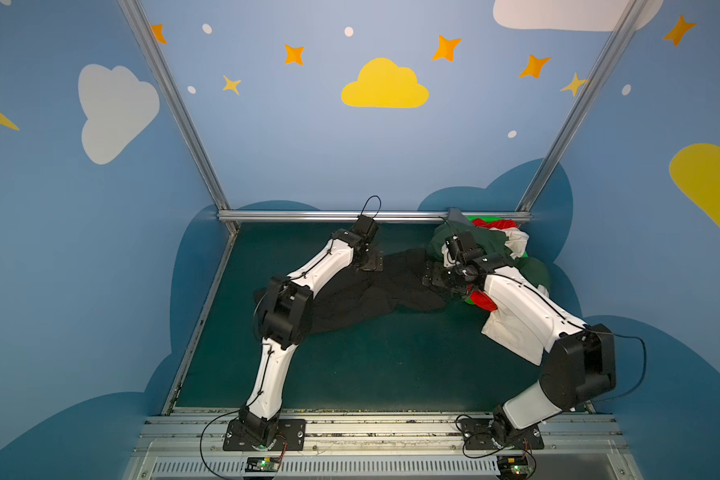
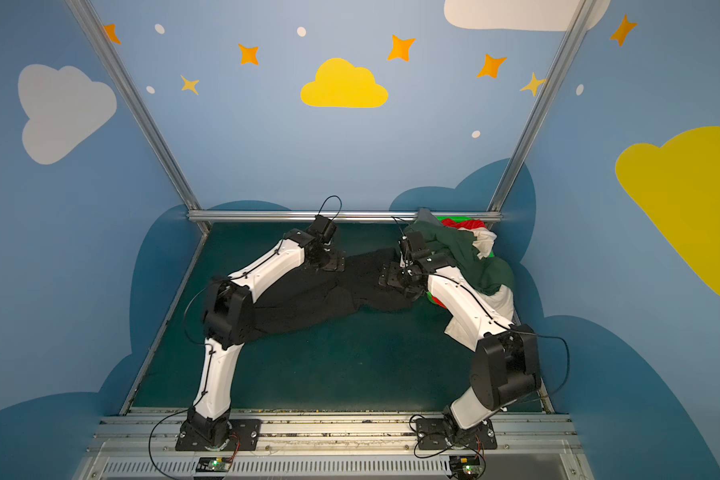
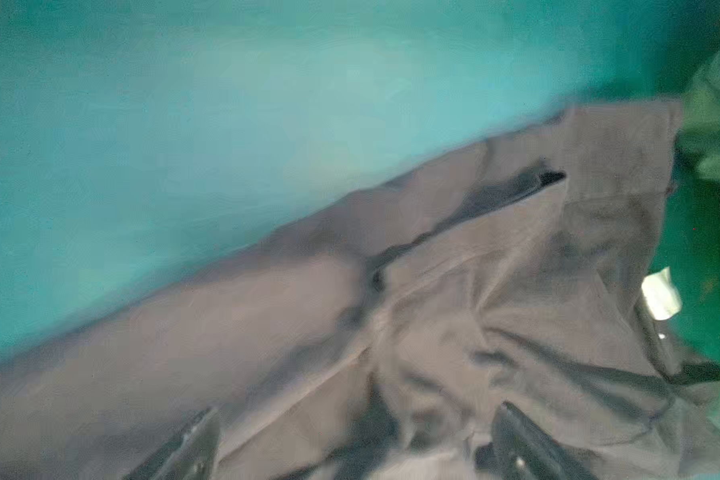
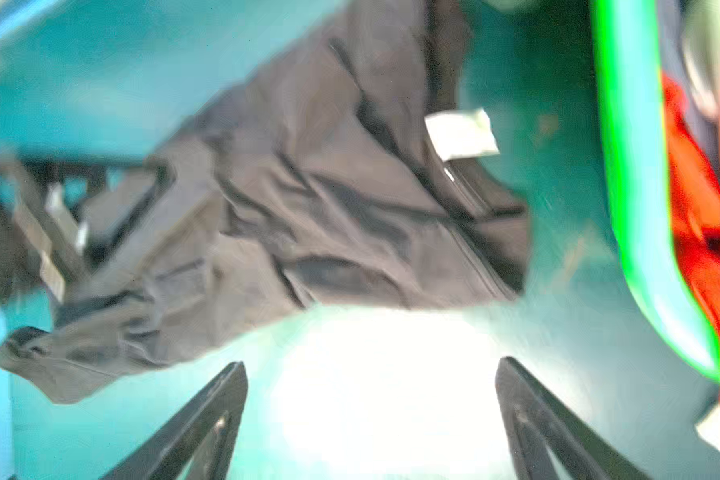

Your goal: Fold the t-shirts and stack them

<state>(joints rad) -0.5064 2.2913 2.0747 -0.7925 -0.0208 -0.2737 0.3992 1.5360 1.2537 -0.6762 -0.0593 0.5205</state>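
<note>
Black t-shirt (image 1: pixel 371 291) lies crumpled across the middle of the worktop (image 1: pixel 371 365), between both arms. Left tool (image 3: pixel 354 415) stands wide over its cloth. Right tool (image 4: pixel 371 365) is wide and empty beside it. Judged light, limp and apt to bunch; best pinched at shoulder seams or hem corners.

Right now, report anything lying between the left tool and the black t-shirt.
Nothing visible does. The left tool hangs open right over the black t-shirt, and only that wrinkled cloth shows beneath it.
</note>
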